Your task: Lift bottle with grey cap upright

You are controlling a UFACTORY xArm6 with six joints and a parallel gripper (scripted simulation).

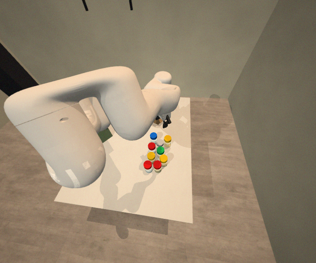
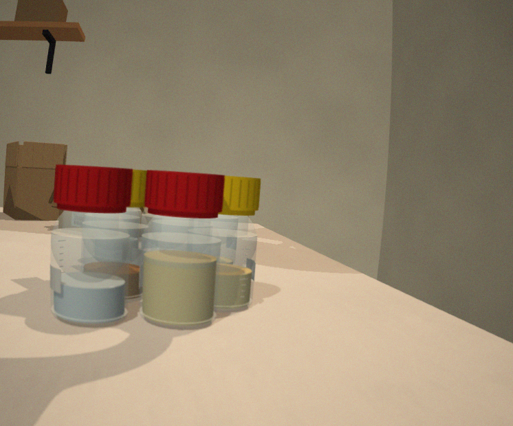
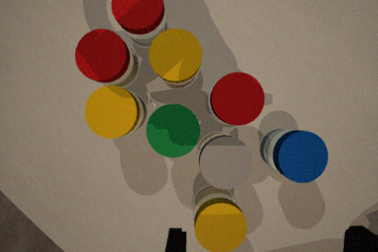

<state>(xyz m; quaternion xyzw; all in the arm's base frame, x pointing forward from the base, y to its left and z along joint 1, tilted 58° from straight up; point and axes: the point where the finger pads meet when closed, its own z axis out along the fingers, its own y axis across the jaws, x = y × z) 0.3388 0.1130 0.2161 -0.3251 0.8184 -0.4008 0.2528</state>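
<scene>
The bottle with the grey cap [image 3: 226, 161] stands upright inside a tight cluster of bottles on the white mat; it also shows in the top view [image 1: 159, 142]. Around it stand a green-capped bottle [image 3: 172, 130], a red-capped one [image 3: 237, 98], a blue-capped one [image 3: 300, 156] and a yellow-capped one [image 3: 220, 226]. My gripper [image 1: 166, 121] hangs above the mat just beyond the far end of the cluster. It is open and empty. Its two dark fingertips show at the bottom edge of the wrist view [image 3: 266, 240]. The gripper is out of frame in the exterior view.
More bottles stand at the cluster's near end: two red-capped [image 1: 147, 164] [image 1: 157, 164] and two yellow-capped [image 1: 151, 155] [image 1: 163, 158]. A cardboard box [image 2: 34, 180] sits at the far side of the table. A green block [image 1: 105, 135] lies under my arm.
</scene>
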